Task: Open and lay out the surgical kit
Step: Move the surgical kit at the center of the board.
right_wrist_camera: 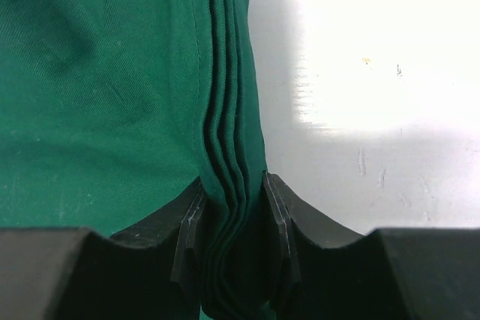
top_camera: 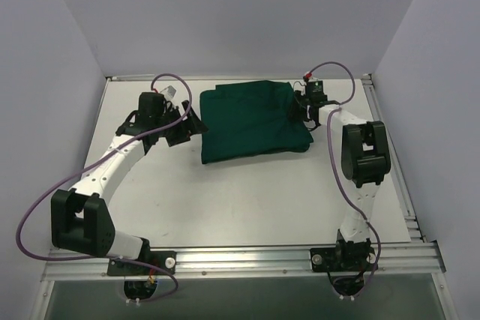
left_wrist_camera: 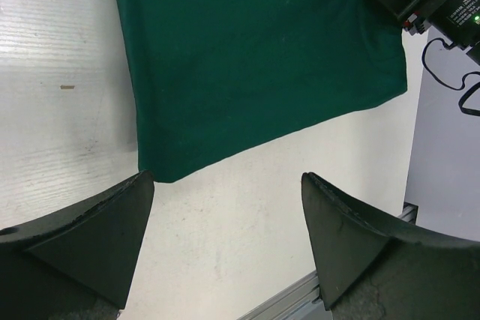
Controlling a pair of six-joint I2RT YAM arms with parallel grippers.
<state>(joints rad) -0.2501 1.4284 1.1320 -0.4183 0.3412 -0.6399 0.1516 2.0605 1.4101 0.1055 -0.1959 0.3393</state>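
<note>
The right gripper point(right_wrist_camera: 232, 215) is pinching several stacked folds at the right edge of the green cloth wrap point(top_camera: 251, 121), which is lying folded at the far middle of the table point(top_camera: 225, 200). The left gripper point(left_wrist_camera: 227, 181) is hovering wide open beside its left edge, holding nothing. By gripping every layer at once, the right arm is risking dragging the whole bundle sideways rather than opening it

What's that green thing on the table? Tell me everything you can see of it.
The green cloth is dark green woven fabric, folded into a roughly rectangular, slightly rumpled bundle lying flat on the white table. Its right edge shows several stacked layers, and the right gripper pinches them between its two fingers. The left gripper stands open near the opposite side, apparently not touching. Nothing inside it shows.
</note>
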